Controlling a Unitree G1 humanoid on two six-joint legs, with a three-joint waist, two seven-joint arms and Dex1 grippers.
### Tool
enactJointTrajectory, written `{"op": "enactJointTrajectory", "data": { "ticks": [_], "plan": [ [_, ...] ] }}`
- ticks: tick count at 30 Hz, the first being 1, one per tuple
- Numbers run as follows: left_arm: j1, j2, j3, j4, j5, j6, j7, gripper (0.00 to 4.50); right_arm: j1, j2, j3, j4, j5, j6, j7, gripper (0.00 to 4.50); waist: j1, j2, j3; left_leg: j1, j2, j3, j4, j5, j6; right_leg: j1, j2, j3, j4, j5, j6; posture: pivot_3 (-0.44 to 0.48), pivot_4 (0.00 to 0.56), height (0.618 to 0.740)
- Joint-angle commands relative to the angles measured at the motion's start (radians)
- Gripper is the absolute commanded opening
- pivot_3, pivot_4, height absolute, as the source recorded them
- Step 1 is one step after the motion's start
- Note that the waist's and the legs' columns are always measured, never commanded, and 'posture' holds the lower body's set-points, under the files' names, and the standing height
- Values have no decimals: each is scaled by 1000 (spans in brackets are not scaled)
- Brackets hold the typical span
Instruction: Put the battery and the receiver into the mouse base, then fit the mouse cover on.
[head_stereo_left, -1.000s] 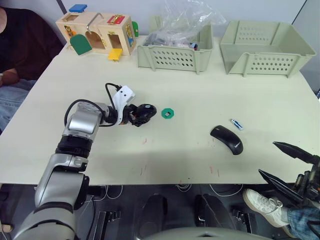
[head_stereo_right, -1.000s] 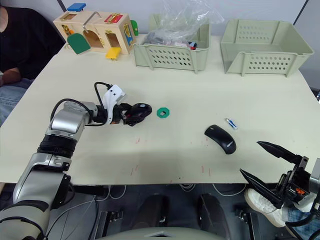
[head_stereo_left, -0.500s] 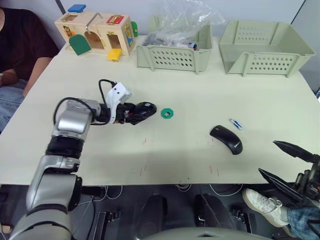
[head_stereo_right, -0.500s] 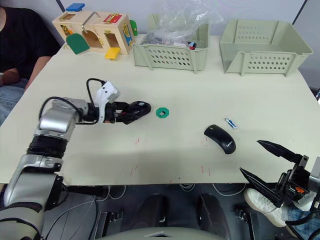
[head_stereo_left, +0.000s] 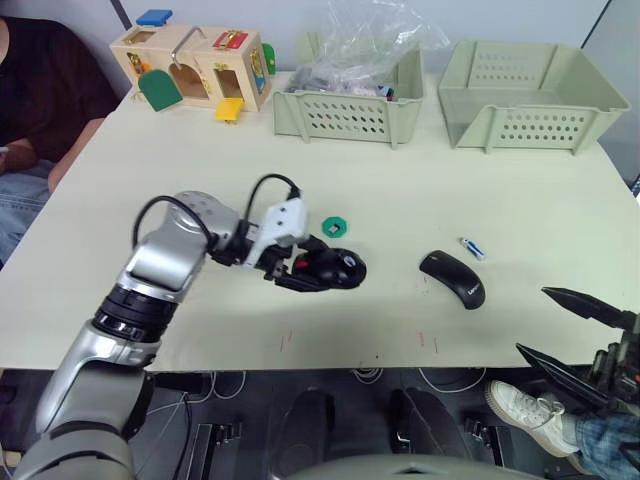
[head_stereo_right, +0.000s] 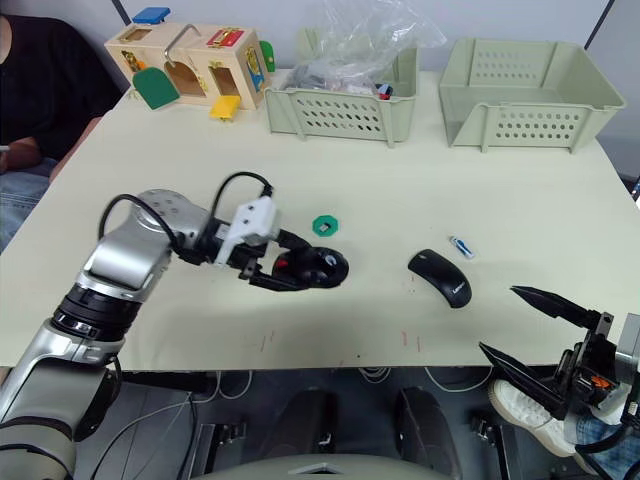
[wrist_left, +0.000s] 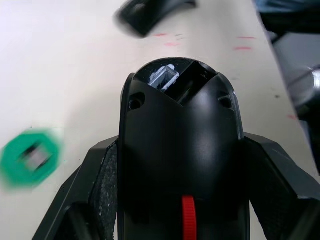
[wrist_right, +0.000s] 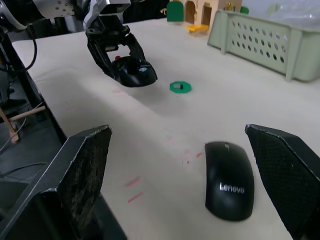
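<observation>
- Your left tool (head_stereo_left: 318, 271) is clamped on the mouse base (head_stereo_left: 335, 268), one finger on each long side. The base sits low over the surface (head_stereo_left: 400, 190), just beside the green disc (head_stereo_left: 334, 227); it's not touching down.
- Right tool (head_stereo_left: 580, 330) is wide open, holding nothing, parked off the surface's near right edge.
- Base long axis runs along the left tool's fingers, far end aimed at the mouse cover (head_stereo_left: 453, 278). Hollow side is up: the left wrist view shows the red wheel and an open slot at the far end.
- Mouse cover lies well to the base's right, long axis diagonal across the surface. Battery (head_stereo_left: 473, 248) is just beyond it, also diagonal, apart from it.
- My read: you're positioning the base. Set it flat, hollow up, near the battery, and keep the squeeze on the sides so the bay stays clear for loading.
</observation>
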Motion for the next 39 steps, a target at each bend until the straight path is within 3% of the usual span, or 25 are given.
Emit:
{"op": "enactJointTrajectory", "data": {
  "ticks": [1,10,20,23,27,30,34,39],
  "plan": [
    [-3,-22,-35,-76,35,25,45,2895,4,-20,-37,-12,30,11,-1,4500,1,0,0,0,0,0,0,0,0,0,0,0,0,0,0,0,150,740],
    [48,-64,-112,-183,93,119,152,2895,5,-57,-62,8,46,35,18,4500,1,0,0,0,0,0,0,0,0,0,0,0,0,0,0,0,150,740],
    [65,-141,-169,-133,140,142,230,2895,-22,-80,-57,35,66,62,43,4500,2,0,0,0,0,0,0,0,0,0,0,0,0,0,0,0,150,740],
    [88,-125,-225,-94,182,118,216,2895,-52,-92,-46,42,82,125,-19,4500,3,0,-1,0,0,0,0,0,0,1,0,0,-1,0,0,0,150,740],
    [95,-130,-221,-118,161,162,212,2895,-99,-135,-33,37,66,233,-146,4500,3,2,-3,4,0,0,-1,0,0,5,0,0,-2,0,0,0,150,740],
    [95,-123,-225,-135,165,186,212,2895,-164,-168,-16,42,41,275,-208,4500,2,2,-3,11,0,0,-2,-1,2,12,0,0,-3,-2,0,0,150,740],
    [90,-108,-234,-141,174,210,205,2895,-331,-304,71,95,-6,498,-395,4500,-2,3,-4,16,0,0,-3,-2,3,15,0,2,-3,-5,-1,0,150,740],
    [91,-104,-241,-157,170,232,209,2895,-497,-357,162,181,-5,602,-406,4500,1,2,-4,15,0,0,-4,-3,4,15,0,0,-4,-4,-1,0,150,740]
  ]
}}
